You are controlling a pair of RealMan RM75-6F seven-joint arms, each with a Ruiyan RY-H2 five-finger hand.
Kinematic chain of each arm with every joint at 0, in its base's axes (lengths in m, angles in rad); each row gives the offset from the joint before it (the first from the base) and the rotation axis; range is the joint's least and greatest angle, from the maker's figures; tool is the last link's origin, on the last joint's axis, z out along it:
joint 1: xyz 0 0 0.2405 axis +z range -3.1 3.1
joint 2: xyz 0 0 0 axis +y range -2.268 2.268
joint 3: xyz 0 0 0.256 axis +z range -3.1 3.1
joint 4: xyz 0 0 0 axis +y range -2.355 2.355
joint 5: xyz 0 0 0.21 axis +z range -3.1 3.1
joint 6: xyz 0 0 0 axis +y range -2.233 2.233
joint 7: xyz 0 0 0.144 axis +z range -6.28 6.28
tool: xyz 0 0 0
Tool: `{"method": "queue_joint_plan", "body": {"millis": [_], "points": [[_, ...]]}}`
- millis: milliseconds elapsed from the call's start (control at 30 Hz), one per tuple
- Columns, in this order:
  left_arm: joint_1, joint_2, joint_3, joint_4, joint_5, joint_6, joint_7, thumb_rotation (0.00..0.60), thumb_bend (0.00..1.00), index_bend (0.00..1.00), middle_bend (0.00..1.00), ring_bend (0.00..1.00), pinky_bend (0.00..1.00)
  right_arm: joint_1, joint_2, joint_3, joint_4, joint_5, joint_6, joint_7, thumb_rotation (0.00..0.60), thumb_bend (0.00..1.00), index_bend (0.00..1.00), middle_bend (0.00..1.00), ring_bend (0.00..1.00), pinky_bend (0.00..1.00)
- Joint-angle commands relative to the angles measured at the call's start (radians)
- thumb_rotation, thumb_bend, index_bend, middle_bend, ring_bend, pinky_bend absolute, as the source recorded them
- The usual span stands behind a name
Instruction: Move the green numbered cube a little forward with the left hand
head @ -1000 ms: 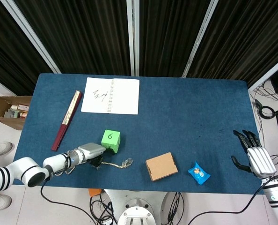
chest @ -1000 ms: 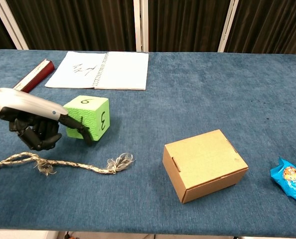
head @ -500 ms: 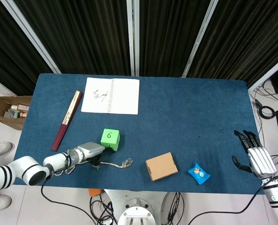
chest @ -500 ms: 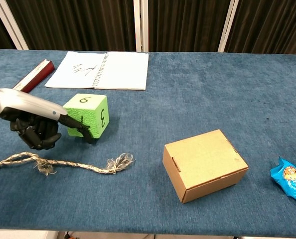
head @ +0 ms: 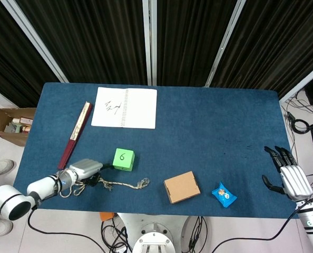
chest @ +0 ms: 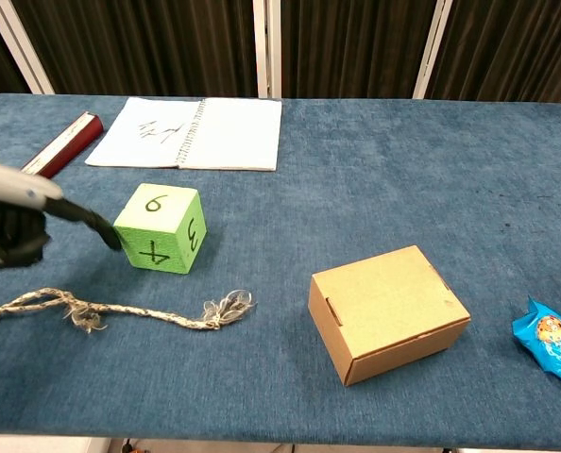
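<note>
The green numbered cube [head: 124, 159] [chest: 160, 228] stands on the blue table [head: 214, 126], left of the middle, with 6 on top and 4 and 3 on its near sides. My left hand [head: 82, 171] [chest: 16, 212] lies to the left of it. Most of its fingers are curled in, and one dark finger [chest: 90, 223] points at the cube's left edge. Its tip is very close to the cube, and I cannot tell whether it touches. The hand holds nothing. My right hand [head: 285, 176] hangs off the table's right front corner with its fingers spread and nothing in it.
A frayed rope [head: 122, 184] [chest: 120, 310] lies in front of the cube. A cardboard box [head: 182, 186] [chest: 387, 311] and a blue snack packet [head: 224, 194] [chest: 550, 340] sit to the right. An open notebook [head: 125, 107] [chest: 191, 120] and a red case [head: 76, 134] [chest: 65, 142] lie behind.
My left hand has drawn back to the left, away from the cube. It no longer hides the 4 on the cube's near side from the chest camera. The right hand is unchanged.
</note>
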Motion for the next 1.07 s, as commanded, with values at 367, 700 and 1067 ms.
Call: {"method": "queue_joint_plan", "body": {"millis": [367,700,1067], "points": [[0.475,-0.141,-0.033,0.240,-0.022,1.036,0.279,0.600,0.21,0.17,0.26,0.26,0.28,0.009,0.024,0.038,-0.019,0.049,-0.009,-0.047,0.600,0.32,0.04,0.13,0.00,0.01],[0.640,-0.210,0.034,0.391,0.114,1.188,0.177,0.600,0.21,0.15,0.11,0.14,0.18,-0.010,-0.017,0.070,-0.033,0.094,0.028,-0.210,0.600,0.33,0.04,0.05,0.00,0.00],[0.751,-0.197,0.079,0.301,0.192,1.263,0.230,0.600,0.21,0.15,0.12,0.14,0.18,-0.043,-0.056,0.043,-0.016,0.043,0.084,-0.209,0.600,0.34,0.04,0.06,0.00,0.00]]}}
